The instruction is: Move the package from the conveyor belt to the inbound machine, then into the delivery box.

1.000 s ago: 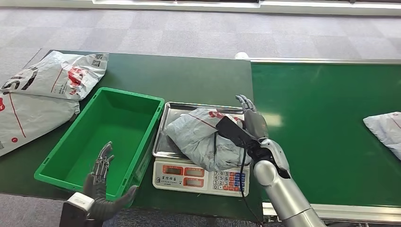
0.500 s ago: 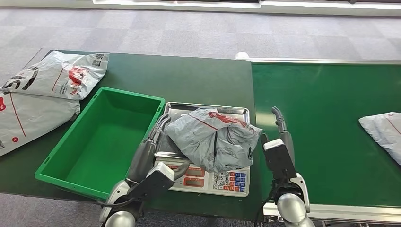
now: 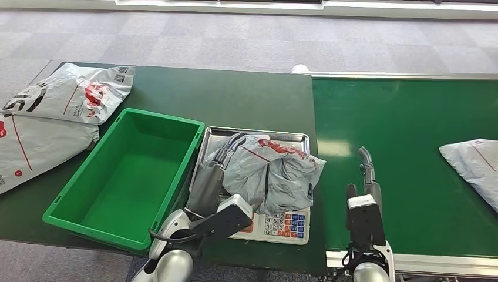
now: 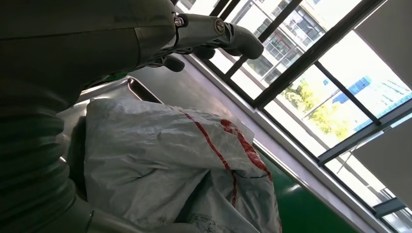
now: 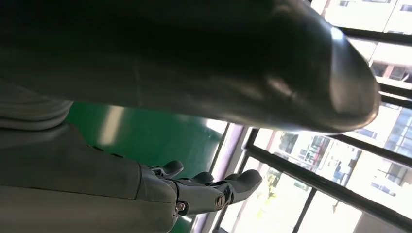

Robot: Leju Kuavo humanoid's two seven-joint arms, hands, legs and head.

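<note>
A crumpled grey package [image 3: 270, 173] with red print lies on the steel tray [image 3: 258, 134] of the inbound scale [image 3: 276, 226]. My left hand [image 3: 214, 170] reaches along the package's left side, between it and the green delivery box [image 3: 161, 116]. Its fingers [image 3: 228, 144] are stretched out and hold nothing. In the left wrist view the package [image 4: 160, 160] lies right beside the palm, under the extended fingers [image 4: 214, 34]. My right hand [image 3: 367, 173] hovers over the green conveyor belt [image 3: 411, 117], right of the scale, fingers straight and apart from the package. The right wrist view shows its fingers [image 5: 204, 189] extended.
A second grey package [image 3: 473, 161] lies on the belt at the right edge. Two large grey bags [image 3: 76, 91] [image 3: 35, 144] rest on the dark table left of the delivery box. The box has nothing inside it.
My left hand moved right from the delivery box's side to the package's left side. My right hand drew back and to the right over the belt. The far package drifted left.
</note>
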